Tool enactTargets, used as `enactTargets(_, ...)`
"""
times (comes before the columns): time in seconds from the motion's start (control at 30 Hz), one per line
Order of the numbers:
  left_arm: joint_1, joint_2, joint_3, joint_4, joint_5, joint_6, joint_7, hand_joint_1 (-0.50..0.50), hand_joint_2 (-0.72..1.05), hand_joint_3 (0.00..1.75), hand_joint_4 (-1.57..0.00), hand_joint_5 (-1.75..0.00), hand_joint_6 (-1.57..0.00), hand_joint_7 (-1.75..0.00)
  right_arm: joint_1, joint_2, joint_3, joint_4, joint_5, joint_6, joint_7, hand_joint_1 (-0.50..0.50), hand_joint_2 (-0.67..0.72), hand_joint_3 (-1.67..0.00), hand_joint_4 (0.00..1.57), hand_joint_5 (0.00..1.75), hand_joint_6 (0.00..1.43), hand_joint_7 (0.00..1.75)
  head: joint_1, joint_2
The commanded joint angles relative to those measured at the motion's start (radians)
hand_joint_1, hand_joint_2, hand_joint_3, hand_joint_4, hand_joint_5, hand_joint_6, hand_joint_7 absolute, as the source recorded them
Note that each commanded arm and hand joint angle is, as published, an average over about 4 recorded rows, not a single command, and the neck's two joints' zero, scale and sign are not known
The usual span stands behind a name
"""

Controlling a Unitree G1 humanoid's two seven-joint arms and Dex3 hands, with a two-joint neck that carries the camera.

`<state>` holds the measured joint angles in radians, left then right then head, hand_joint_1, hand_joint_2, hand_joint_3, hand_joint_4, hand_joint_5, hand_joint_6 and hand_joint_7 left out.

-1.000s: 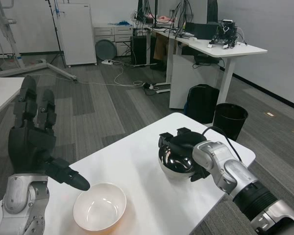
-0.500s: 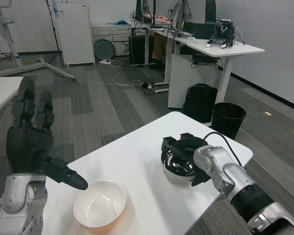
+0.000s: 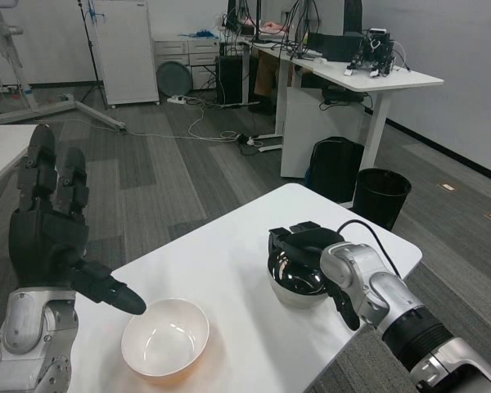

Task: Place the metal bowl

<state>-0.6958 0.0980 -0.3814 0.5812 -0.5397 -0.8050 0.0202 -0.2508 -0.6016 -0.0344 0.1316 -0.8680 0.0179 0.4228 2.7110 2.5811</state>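
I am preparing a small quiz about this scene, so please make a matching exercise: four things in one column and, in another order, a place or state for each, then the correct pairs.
Column 1
1. metal bowl
2. white bowl
3. left hand
4. black bin

Column 2
A. raised with fingers spread, holding nothing
B. on the floor beyond the table
C. on the table, being let go by the right hand
D. empty, on the table near its front edge

Pairs: 1-C, 2-D, 3-A, 4-B
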Motion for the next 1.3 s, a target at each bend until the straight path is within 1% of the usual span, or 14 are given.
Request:
enactTargets(0.03,-0.011,0.010,0.001,0.006,-0.007,-0.008,0.000,-0.50,-0.50,0.00,0.00,-0.10,0.00,0.00,0.021,0.008,-0.001,-0.020,-0.003,0.009,0.010,-0.42,0.72,0.00,0.00,0.00,0.09,1.27,-0.002,0.000)
enactTargets(0.13,-0.010,0.011,0.001,0.007,-0.009,-0.008,0.000,-0.50,-0.53,0.00,0.00,-0.10,0.00,0.00,0.021,0.008,-0.006,-0.041,-0.004,0.014,0.010,-0.42,0.72,0.00,0.00,0.00,0.01,1.17,-0.001,0.000)
enactTargets(0.3,-0.010,0.011,0.001,0.008,-0.011,-0.008,0.000,-0.50,-0.53,0.00,0.00,-0.10,0.00,0.00,0.024,0.008,-0.023,-0.093,-0.011,0.017,0.011,-0.42,0.72,0.00,0.00,0.00,0.00,0.93,-0.004,0.000)
enactTargets(0.43,-0.010,0.011,0.001,0.008,-0.012,-0.008,0.000,-0.50,-0.48,0.04,0.00,-0.03,0.00,0.00,0.026,0.008,-0.035,-0.122,-0.013,0.021,0.008,-0.43,0.72,0.00,0.00,0.00,0.00,0.37,-0.004,0.005)
enactTargets(0.53,-0.007,0.010,-0.001,0.008,-0.014,-0.009,0.000,-0.50,-0.48,0.00,0.00,-0.08,0.00,0.00,0.029,0.006,-0.046,-0.145,-0.014,0.022,-0.002,-0.45,0.72,0.00,0.00,0.00,0.00,0.14,0.000,0.010)
enactTargets(0.6,-0.005,0.009,-0.001,0.008,-0.014,-0.010,0.000,-0.50,-0.46,0.00,0.00,-0.10,0.00,0.00,0.032,0.005,-0.053,-0.157,-0.014,0.022,-0.009,-0.45,0.72,0.00,0.00,0.00,0.00,0.12,0.001,0.013)
enactTargets(0.63,-0.004,0.009,-0.001,0.007,-0.014,-0.010,0.000,-0.50,-0.48,0.00,0.00,-0.10,0.00,0.00,0.034,0.006,-0.060,-0.168,-0.014,0.022,-0.013,-0.45,0.72,0.00,0.00,0.00,0.00,0.49,0.000,0.014)
enactTargets(0.67,-0.003,0.010,-0.001,0.006,-0.014,-0.010,0.000,-0.50,-0.48,0.00,0.00,-0.10,0.00,0.00,0.038,0.008,-0.072,-0.189,-0.015,0.025,-0.017,-0.46,0.72,0.00,0.00,0.00,0.00,0.47,-0.001,0.017)
enactTargets(0.73,0.000,0.010,-0.001,0.001,-0.014,-0.010,0.000,-0.50,-0.53,0.00,0.00,-0.10,0.00,0.00,0.045,0.011,-0.101,-0.242,-0.019,0.032,-0.022,-0.46,0.72,0.00,0.00,0.00,0.20,0.40,-0.003,0.019)
enactTargets(0.77,0.002,0.010,-0.002,-0.001,-0.014,-0.010,0.000,-0.50,-0.50,0.00,0.00,-0.10,0.00,0.00,0.048,0.013,-0.114,-0.267,-0.023,0.036,-0.022,-0.46,0.72,0.00,0.00,0.00,0.55,0.00,-0.003,0.021)
enactTargets(0.8,0.002,0.010,-0.003,-0.003,-0.014,-0.010,0.000,-0.50,-0.50,0.00,0.00,-0.10,0.00,0.00,0.051,0.013,-0.132,-0.297,-0.028,0.039,-0.022,-0.46,0.72,0.00,0.00,0.00,0.89,0.00,-0.003,0.022)
enactTargets(0.87,0.004,0.011,-0.005,-0.006,-0.014,-0.010,0.000,-0.50,-0.46,0.00,0.00,-0.10,0.00,0.00,0.057,0.015,-0.170,-0.360,-0.037,0.045,-0.023,-0.46,0.72,0.00,0.00,0.00,1.38,0.00,-0.005,0.023)
enactTargets(1.07,0.008,0.011,-0.007,-0.009,-0.014,-0.010,0.000,-0.50,-0.48,0.00,0.00,-0.10,0.00,0.00,0.088,0.023,-0.327,-0.569,-0.050,0.047,-0.053,-0.46,0.66,0.00,0.00,0.00,1.43,0.00,-0.013,0.034)
enactTargets(1.3,0.009,0.011,-0.006,-0.009,-0.014,-0.010,0.000,-0.50,-0.46,0.00,0.00,-0.10,0.00,0.00,0.094,0.037,-0.361,-0.601,0.005,0.020,-0.060,-0.46,0.66,0.00,0.00,0.00,1.43,0.00,-0.005,0.033)
